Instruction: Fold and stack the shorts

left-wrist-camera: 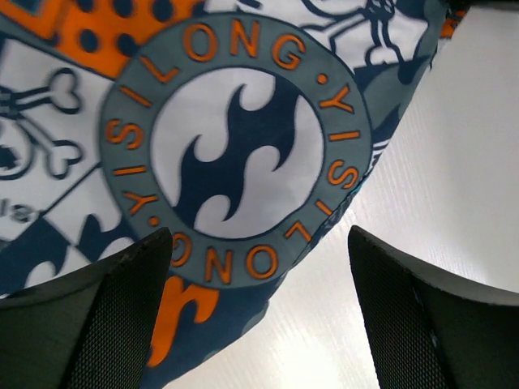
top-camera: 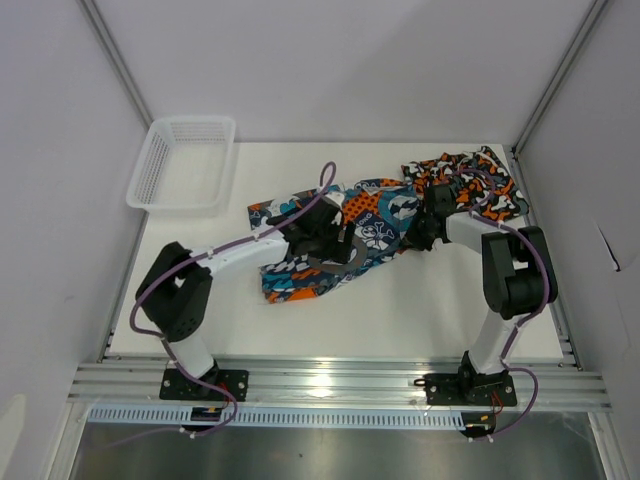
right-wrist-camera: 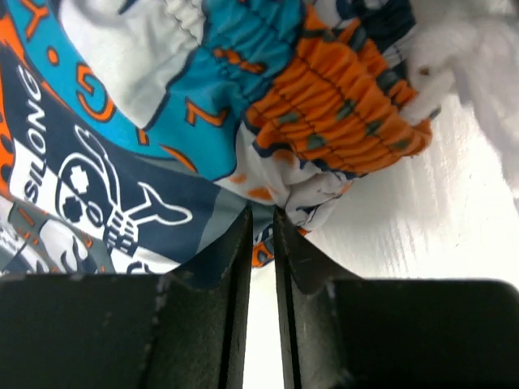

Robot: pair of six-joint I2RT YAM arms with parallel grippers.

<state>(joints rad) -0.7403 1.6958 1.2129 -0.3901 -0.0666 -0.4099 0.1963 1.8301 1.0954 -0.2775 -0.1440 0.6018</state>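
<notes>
The blue-teal, orange and white cartoon shorts (top-camera: 365,215) lie spread and rumpled across the middle of the table. The camouflage shorts (top-camera: 480,185) lie bunched at the back right. My left gripper (top-camera: 338,250) hovers open just above the middle of the cartoon shorts. In the left wrist view the gripper (left-wrist-camera: 259,279) frames a round grey emblem on the cartoon shorts (left-wrist-camera: 235,146), with nothing between the fingers. My right gripper (top-camera: 417,238) is at the shorts' right end. In the right wrist view the gripper (right-wrist-camera: 261,223) is shut on a fold of the cartoon shorts (right-wrist-camera: 122,186) below the orange elastic waistband (right-wrist-camera: 340,113).
A white mesh basket (top-camera: 160,150) stands at the back left corner. Bare white table (top-camera: 420,310) shows in front of the shorts. Grey walls close in the left, right and back sides.
</notes>
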